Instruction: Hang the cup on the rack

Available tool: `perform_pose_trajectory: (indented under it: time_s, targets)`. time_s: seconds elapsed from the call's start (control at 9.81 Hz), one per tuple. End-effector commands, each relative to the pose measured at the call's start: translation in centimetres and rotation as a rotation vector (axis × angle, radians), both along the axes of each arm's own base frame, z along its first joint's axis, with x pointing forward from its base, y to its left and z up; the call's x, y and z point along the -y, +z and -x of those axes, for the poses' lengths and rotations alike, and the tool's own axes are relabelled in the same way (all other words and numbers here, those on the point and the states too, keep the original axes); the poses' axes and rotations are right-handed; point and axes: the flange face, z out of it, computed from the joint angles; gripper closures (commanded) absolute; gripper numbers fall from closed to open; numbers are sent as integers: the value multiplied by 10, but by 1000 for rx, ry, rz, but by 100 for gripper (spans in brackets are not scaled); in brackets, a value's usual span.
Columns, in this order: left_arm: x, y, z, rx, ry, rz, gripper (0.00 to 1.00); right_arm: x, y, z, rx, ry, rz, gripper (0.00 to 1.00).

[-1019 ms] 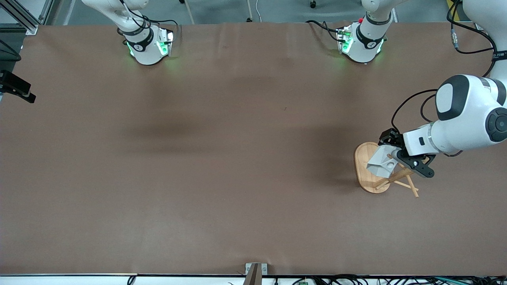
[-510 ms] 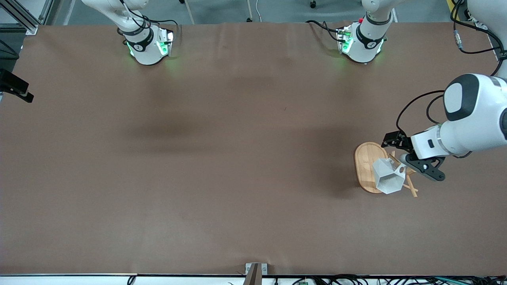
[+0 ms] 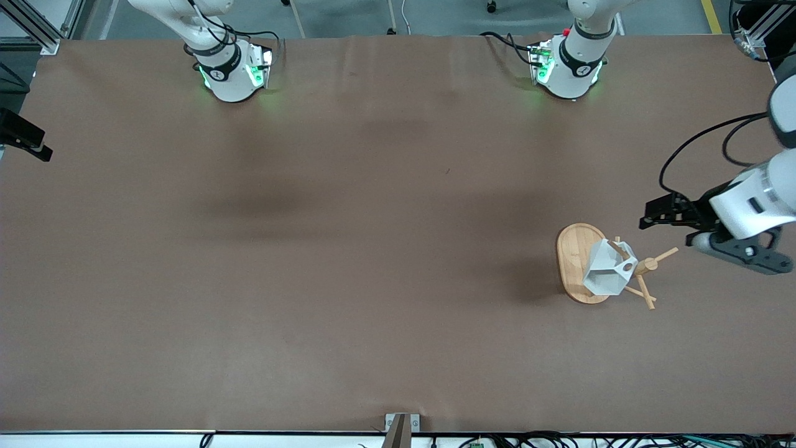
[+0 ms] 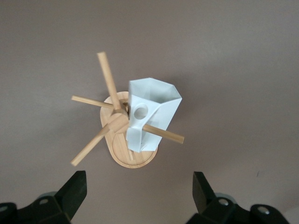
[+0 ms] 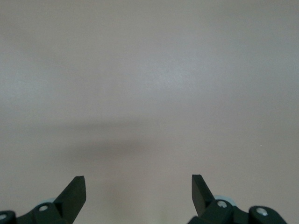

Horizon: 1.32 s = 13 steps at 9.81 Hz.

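The white faceted cup (image 3: 606,272) hangs by its handle on a peg of the bamboo rack (image 3: 572,247), over the oval base. In the left wrist view the cup (image 4: 152,109) sits against the rack's post, with the base (image 4: 135,158) under it. My left gripper (image 3: 671,231) is open and empty, up in the air, apart from the rack toward the left arm's end of the table; its jaws (image 4: 138,186) stand wide apart. My right gripper (image 5: 138,186) is open and empty over bare table and shows at the edge of the front view.
The brown table (image 3: 348,249) carries only the rack. Both arm bases (image 3: 230,71) stand along its edge farthest from the front camera. My black right gripper sticks in at the right arm's end.
My left gripper let go of the cup and drew back from the rack toward the left arm's end. The cup swung and now hangs on the peg. The right arm has not moved.
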Motion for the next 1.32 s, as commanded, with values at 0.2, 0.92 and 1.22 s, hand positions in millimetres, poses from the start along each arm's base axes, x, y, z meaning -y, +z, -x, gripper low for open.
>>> perform_pose_trajectory:
  time_s: [0.2, 0.92, 1.22]
  targets:
    - [8, 37, 15, 46, 66, -90, 0, 0, 4, 4, 9, -12, 17, 0]
    - [14, 113, 77, 78, 104, -152, 0, -1, 6, 3, 14, -10, 21, 0]
    - [11, 105, 121, 31, 120, -136, 0, -2, 9, 1, 20, -8, 21, 0]
